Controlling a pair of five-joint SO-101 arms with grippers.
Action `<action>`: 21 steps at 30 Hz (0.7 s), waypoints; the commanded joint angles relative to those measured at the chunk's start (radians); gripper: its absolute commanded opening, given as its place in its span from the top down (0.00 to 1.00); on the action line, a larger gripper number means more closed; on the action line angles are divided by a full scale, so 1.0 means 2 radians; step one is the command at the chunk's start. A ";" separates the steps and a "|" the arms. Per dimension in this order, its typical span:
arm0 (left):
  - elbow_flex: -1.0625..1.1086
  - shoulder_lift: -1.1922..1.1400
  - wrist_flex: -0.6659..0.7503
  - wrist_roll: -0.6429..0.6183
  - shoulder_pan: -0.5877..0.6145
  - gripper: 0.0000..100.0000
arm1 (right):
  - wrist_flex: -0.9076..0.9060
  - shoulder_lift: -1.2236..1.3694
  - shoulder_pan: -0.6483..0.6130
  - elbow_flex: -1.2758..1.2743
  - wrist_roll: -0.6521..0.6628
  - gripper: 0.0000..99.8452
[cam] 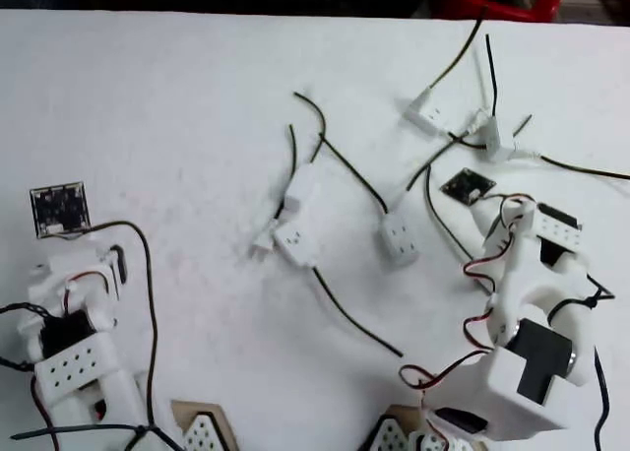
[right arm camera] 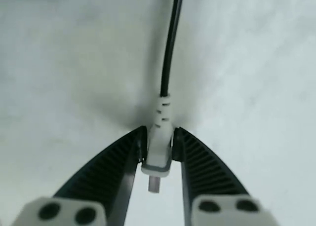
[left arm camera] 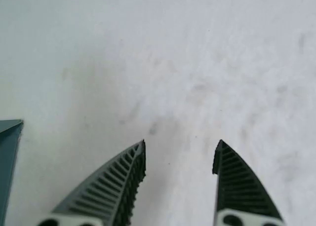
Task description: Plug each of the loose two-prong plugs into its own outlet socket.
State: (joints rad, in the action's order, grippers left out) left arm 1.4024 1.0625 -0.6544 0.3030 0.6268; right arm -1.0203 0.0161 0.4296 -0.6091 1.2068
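My right gripper [right arm camera: 159,132] is shut on a white two-prong plug [right arm camera: 158,148]. Its metal prong points back toward the wrist and its black cord [right arm camera: 170,43] runs away over the white table. My left gripper [left arm camera: 180,144] is open above bare table with nothing between its fingers. In the high view, two white socket blocks [cam: 399,237] [cam: 295,242] lie mid-table on dark cords. A white socket block lies farther back, and a knot of white plugs [cam: 489,134] lies to its right. The right arm [cam: 532,303] stands just below that knot, and the left arm [cam: 74,343] is at the near left.
Dark cords [cam: 345,313] trail across the middle of the white table [cam: 148,106]. A small white plug [cam: 264,242] touches the left socket block. A teal edge [left arm camera: 9,162] shows beside the left gripper. Wooden pieces [cam: 202,426] sit at the front edge.
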 commanded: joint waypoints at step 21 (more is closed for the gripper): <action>-0.005 0.014 0.012 -0.005 -0.012 0.77 | -0.140 -0.157 -0.026 0.031 -0.008 0.98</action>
State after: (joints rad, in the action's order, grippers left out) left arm 1.4024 1.0625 -0.6544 0.3030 0.6268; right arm -1.2490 -0.1665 0.4158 -0.6045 1.2451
